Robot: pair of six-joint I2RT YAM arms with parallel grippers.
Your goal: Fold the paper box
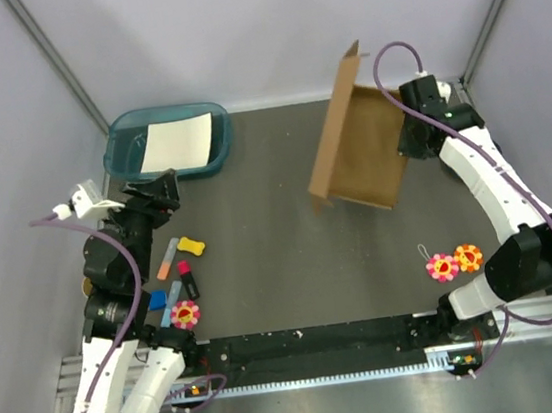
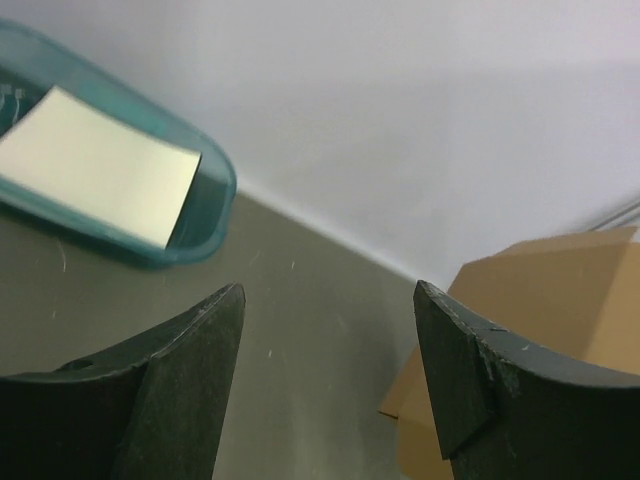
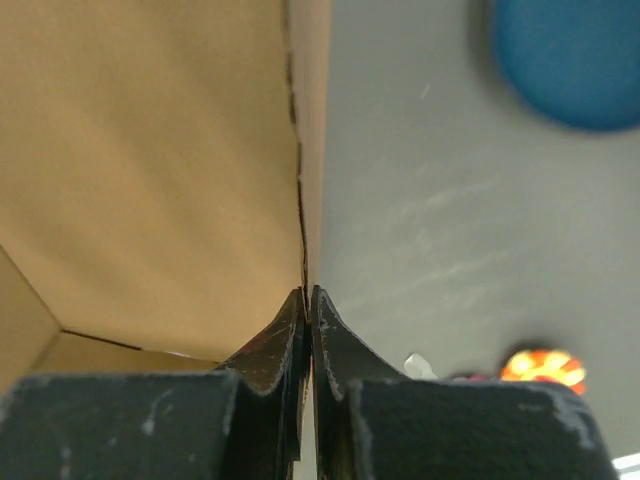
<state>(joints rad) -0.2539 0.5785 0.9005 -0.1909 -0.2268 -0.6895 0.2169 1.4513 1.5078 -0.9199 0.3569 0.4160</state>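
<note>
The brown cardboard paper box [image 1: 359, 146] is held partly folded in the air above the back right of the table, one large flap raised upright on its left side. It shows in the left wrist view [image 2: 560, 300] at the right and fills the left of the right wrist view [image 3: 150, 170]. My right gripper [image 1: 411, 140] is shut on the box's right wall edge, its jaws pinching the cardboard [image 3: 308, 295]. My left gripper [image 1: 159, 193] is open and empty at the left of the table, far from the box; between its fingertips [image 2: 328, 300] is bare table.
A teal plastic tray [image 1: 129, 154] holding a white paper sheet [image 1: 178, 144] stands at the back left. Small coloured toys [image 1: 178, 269] lie near the left arm. Two flower-shaped toys [image 1: 454, 263] lie at the front right. Grey walls enclose the table.
</note>
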